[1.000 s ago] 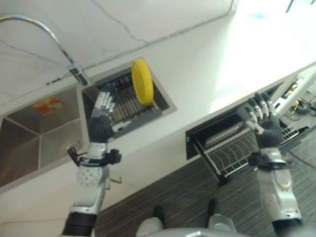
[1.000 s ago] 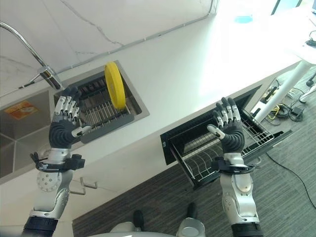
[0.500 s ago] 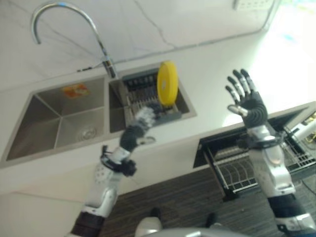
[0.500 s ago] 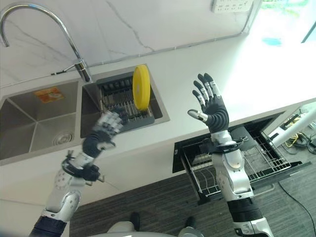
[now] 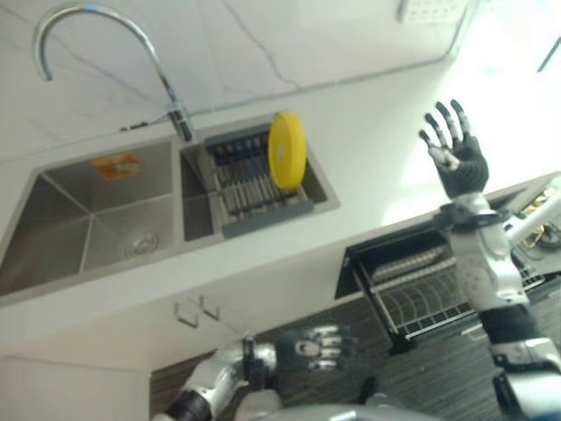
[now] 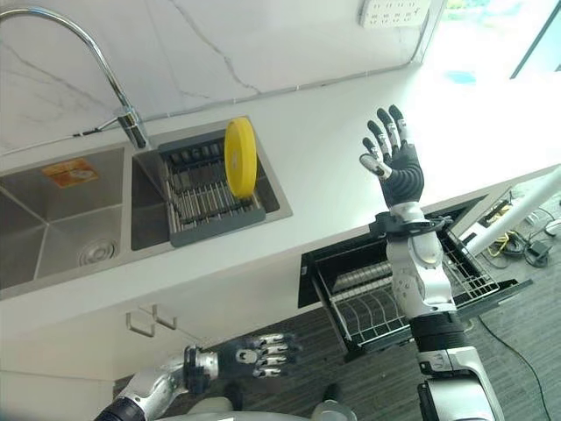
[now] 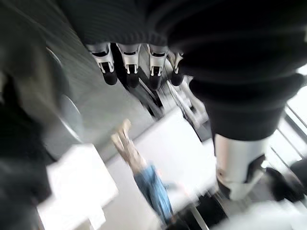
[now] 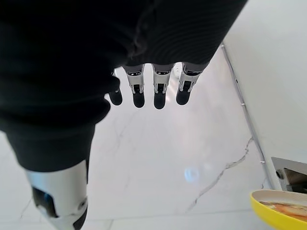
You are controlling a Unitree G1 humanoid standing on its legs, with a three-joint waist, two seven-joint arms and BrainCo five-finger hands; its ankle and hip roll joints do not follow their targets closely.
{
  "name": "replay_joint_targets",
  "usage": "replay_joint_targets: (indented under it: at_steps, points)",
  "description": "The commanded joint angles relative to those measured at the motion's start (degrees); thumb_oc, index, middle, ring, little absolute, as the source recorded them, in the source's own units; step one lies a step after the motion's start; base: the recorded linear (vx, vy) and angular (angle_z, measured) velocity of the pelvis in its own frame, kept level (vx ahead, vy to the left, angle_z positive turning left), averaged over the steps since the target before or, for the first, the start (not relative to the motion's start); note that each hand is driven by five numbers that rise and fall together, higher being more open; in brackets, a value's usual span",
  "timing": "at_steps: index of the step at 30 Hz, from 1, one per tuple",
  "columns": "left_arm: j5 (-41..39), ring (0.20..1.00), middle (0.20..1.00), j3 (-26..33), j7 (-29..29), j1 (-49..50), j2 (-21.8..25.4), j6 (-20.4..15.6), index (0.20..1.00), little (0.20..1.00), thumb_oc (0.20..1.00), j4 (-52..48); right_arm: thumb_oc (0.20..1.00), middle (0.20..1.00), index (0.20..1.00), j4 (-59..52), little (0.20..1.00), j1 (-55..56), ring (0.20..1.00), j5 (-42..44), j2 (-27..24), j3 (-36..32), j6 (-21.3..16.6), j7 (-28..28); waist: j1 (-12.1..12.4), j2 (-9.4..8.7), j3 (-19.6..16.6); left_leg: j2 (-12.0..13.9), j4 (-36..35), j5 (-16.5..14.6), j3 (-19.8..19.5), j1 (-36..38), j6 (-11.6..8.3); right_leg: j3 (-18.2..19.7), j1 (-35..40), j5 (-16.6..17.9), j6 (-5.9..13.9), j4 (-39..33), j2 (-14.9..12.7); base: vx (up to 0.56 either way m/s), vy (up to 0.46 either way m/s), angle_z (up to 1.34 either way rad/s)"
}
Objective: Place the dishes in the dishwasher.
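Observation:
A yellow plate [image 6: 238, 159] stands on edge in the dark drying rack [image 6: 197, 197] in the right sink basin; its rim also shows in the right wrist view as the yellow plate [image 8: 277, 209]. Below the counter the dishwasher drawer [image 6: 368, 294] is pulled out, its wire rack bare. My right hand [image 6: 399, 162] is raised above the counter, right of the plate, fingers straight and spread, holding nothing. My left hand [image 6: 256, 354] hangs low in front of the cabinet, below the counter edge, fingers extended and empty.
A curved chrome faucet [image 6: 79, 48] rises behind the double sink [image 6: 61, 219]. White counter [image 6: 351, 114] spreads right of the sink. Two handles [image 6: 145, 320] stick out from the cabinet front. A white table leg [image 6: 517, 215] stands at far right.
My left hand has dropped from beside the drying rack to below the counter edge. My right hand has risen slightly and moved right. The camera view has shifted a little.

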Motion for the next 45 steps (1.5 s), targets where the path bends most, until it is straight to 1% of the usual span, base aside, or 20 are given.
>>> replay_joint_targets:
  at_steps: [1, 4, 6, 8, 10, 13, 16, 18, 21, 23, 25, 27, 29, 32, 36, 40, 45]
  points:
    - [7.2, 1.0, 1.0, -0.4, 11.3, -2.2, -0.2, -7.5, 1.0, 1.0, 1.0, 1.0, 1.0, 1.0, 1.0, -1.2, 1.0, -6.9, 1.0, 2.0, -2.9, -1.2, -0.5, 0.1, 0.8, -1.1, -0.4, 1.1, 1.7, -3.0, 4.3, -1.7, -0.15, 2.2, 2.7, -10.8, 0.13, 6.6, -0.8, 0.04, -0.003, 0.0]
    - [14.1, 1.0, 1.0, 2.0, 18.7, -1.4, -1.4, -12.3, 1.0, 1.0, 1.0, 10.7, 1.0, 1.0, 1.0, -1.4, 1.0, -8.5, 1.0, 0.6, -2.5, -0.5, 1.7, -0.9, 1.7, -1.4, -0.3, 1.3, 2.1, -2.8, 3.9, -2.2, -0.32, 1.9, 2.8, -10.8, -0.13, 6.5, -0.7, 0.08, 0.014, 0.0]
    - [15.5, 1.0, 1.0, 3.6, 19.8, -1.3, -2.0, -14.1, 1.0, 1.0, 1.0, 14.8, 1.0, 1.0, 1.0, -1.5, 1.0, -9.6, 1.0, -0.1, -2.3, 0.2, 3.3, -1.7, 2.2, -1.54, -0.2, 1.3, 2.1, -2.6, 3.8, -2.3, -0.4, 1.5, 3.0, -10.8, -0.15, 6.4, -0.8, 0.09, 0.016, 0.01]
    - [17.3, 1.0, 1.0, 5.3, 20.8, -0.8, -2.4, -14.0, 1.0, 1.0, 1.0, 17.9, 1.0, 1.0, 1.0, -1.3, 1.0, -10.5, 1.0, -0.1, -1.8, 0.6, 5.1, -2.4, 3.0, -1.71, -0.3, 1.3, 1.9, -2.5, 3.5, -2.2, -0.47, 0.9, 3.3, -10.6, -0.08, 6.1, -1.0, 0.09, 0.002, 0.02]
    - [19.3, 1.0, 1.0, 6.7, 23.4, -1.0, -2.1, -13.9, 1.0, 1.0, 1.0, 22.1, 1.0, 1.0, 1.0, -0.2, 1.0, -12.5, 1.0, 0.2, -1.1, 1.5, 7.7, -4.0, 3.9, -1.82, -0.4, 1.2, 1.6, -2.3, 3.3, -2.0, -0.58, 0.2, 3.6, -10.5, 0.03, 6.0, -1.3, 0.1, -0.002, 0.04]
    - [20.4, 1.0, 1.0, 8.0, 25.2, -1.4, -1.9, -12.6, 1.0, 1.0, 1.0, 26.3, 1.0, 1.0, 1.0, 2.4, 1.0, -14.9, 1.0, -0.5, -0.4, 2.7, 9.4, -6.1, 4.7, -1.76, -0.5, 1.3, 1.2, -2.0, 3.1, -1.7, -0.73, -0.7, 3.9, -10.5, 0.1, 6.0, -1.4, 0.09, -0.001, 0.04]
    - [19.9, 1.0, 1.0, 8.7, 26.7, -1.1, -1.9, -10.5, 1.0, 1.0, 1.0, 27.8, 1.0, 1.0, 1.0, 6.1, 1.0, -17.4, 1.0, 0.2, 0.1, 3.8, 10.6, -6.8, 5.7, -1.56, -0.4, 1.3, 1.1, -1.9, 2.7, -1.5, -0.9, -1.3, 4.5, -10.7, 0.01, 5.9, -1.5, 0.09, 0.006, 0.11]
    - [19.5, 1.0, 1.0, 9.2, 27.4, -0.6, -1.9, -10.5, 1.0, 1.0, 1.0, 29.1, 1.0, 1.0, 1.0, 9.4, 1.0, -19.4, 1.0, 0.7, 0.5, 4.7, 10.5, -7.0, 6.5, -1.38, -0.6, 1.3, 1.1, -1.8, 2.3, -1.4, -1.01, -1.7, 4.8, -10.6, -0.11, 5.7, -1.5, 0.11, 0.007, 0.06]
    - [19.7, 1.0, 1.0, 9.7, 27.5, 0.6, -1.8, -11.7, 1.0, 1.0, 1.0, 29.4, 1.0, 1.0, 1.0, 13.6, 1.0, -22.2, 1.0, 0.7, 1.0, 4.8, 9.8, -7.2, 7.8, -0.95, -0.6, 1.2, 1.0, -1.8, 1.6, -1.2, -1.09, -2.4, 5.6, -10.6, -0.13, 5.3, -1.6, 0.11, 0.007, 0.09]
    - [19.5, 1.0, 1.0, 9.7, 27.7, 0.9, -1.7, -11.6, 1.0, 1.0, 1.0, 29.2, 1.0, 1.0, 1.0, 14.2, 1.0, -22.6, 1.0, 0.7, 1.0, 4.8, 9.7, -7.2, 8.0, -0.85, -0.5, 1.2, 1.0, -1.9, 1.5, -1.1, -1.16, -2.5, 5.8, -10.8, -0.1, 5.4, -1.7, 0.06, 0.005, 0.08]
    - [17.7, 1.0, 1.0, 10.1, 28.9, 2.2, -1.4, -11.1, 1.0, 1.0, 1.0, 28.5, 1.0, 1.0, 1.0, 17.1, 1.0, -24.4, 1.0, 0.8, 0.4, 4.4, 9.2, -7.6, 9.2, -0.37, -0.5, 1.1, 0.8, -1.6, 0.6, -1.6, -1.23, -3.2, 6.1, -10.8, -0.04, 5.3, -1.8, 0.09, 0.017, 0.11]
    - [17.0, 1.0, 1.0, 10.6, 29.4, 2.7, -1.3, -10.6, 1.0, 1.0, 1.0, 28.4, 1.0, 1.0, 1.0, 18.1, 1.0, -25.0, 1.0, 0.6, 0.1, 4.3, 9.1, -7.9, 9.6, -0.25, -0.4, 1.0, 0.8, -1.4, 0.4, -1.8, -1.26, -3.5, 6.3, -10.8, -0.02, 5.3, -1.9, 0.05, 0.01, 0.17]
    - [17.9, 1.0, 1.0, 11.9, 30.0, 4.1, -0.8, -10.8, 1.0, 1.0, 1.0, 27.7, 1.0, 1.0, 1.0, 20.9, 1.0, -26.4, 1.0, -1.0, -1.2, 3.7, 9.1, -8.4, 10.9, 0.07, -0.1, 0.8, 0.7, -1.0, -0.5, -2.7, -1.26, -4.2, 6.7, -11.1, -0.07, 5.4, -2.1, 0.07, 0.009, 0.19]
    - [17.9, 1.0, 1.0, 13.1, 30.1, 5.4, 0.7, -10.6, 1.0, 1.0, 1.0, 26.7, 1.0, 1.0, 1.0, 24.2, 1.0, -27.8, 1.0, 0.0, -3.9, 2.5, 8.5, -8.3, 11.9, 0.45, 0.2, 0.4, 0.7, -0.3, -1.1, -4.1, -1.27, -4.9, 6.9, -11.3, -0.01, 5.7, -2.4, 0.06, 0.013, 0.28]
    - [20.5, 1.0, 1.0, 13.2, 29.6, 6.0, 1.7, -11.6, 1.0, 1.0, 1.0, 25.3, 1.0, 1.0, 1.0, 25.7, 1.0, -27.9, 1.0, 1.2, -5.8, 1.4, 8.5, -7.7, 12.5, 0.92, 0.9, 0.0, 0.8, 0.2, -1.3, -5.3, -1.16, -5.4, 6.9, -11.4, 0.17, 5.9, -2.8, 0.02, 0.024, 0.17]
    - [21.9, 1.0, 1.0, 12.4, 29.9, 5.7, 2.8, -12.1, 1.0, 1.0, 1.0, 23.4, 1.0, 1.0, 1.0, 27.1, 1.0, -28.3, 1.0, 0.9, -6.0, 1.2, 9.3, -7.4, 12.9, 1.55, 1.6, -0.3, 1.0, 0.7, -1.4, -6.0, -0.96, -5.6, 6.7, -11.4, 0.28, 6.7, -3.3, 0.03, 0.026, 0.08]
    - [21.7, 1.0, 1.0, 12.0, 29.7, 5.6, 3.4, -11.2, 1.0, 1.0, 1.0, 22.3, 1.0, 1.0, 1.0, 28.5, 1.0, -29.5, 1.0, 1.3, -6.3, 1.2, 8.6, -7.9, 13.0, 2.0, 2.5, -0.5, 1.1, 1.2, -1.4, -6.8, -0.87, -5.6, 6.5, -11.5, 0.35, 7.4, -3.6, 0.03, 0.007, 0.02]
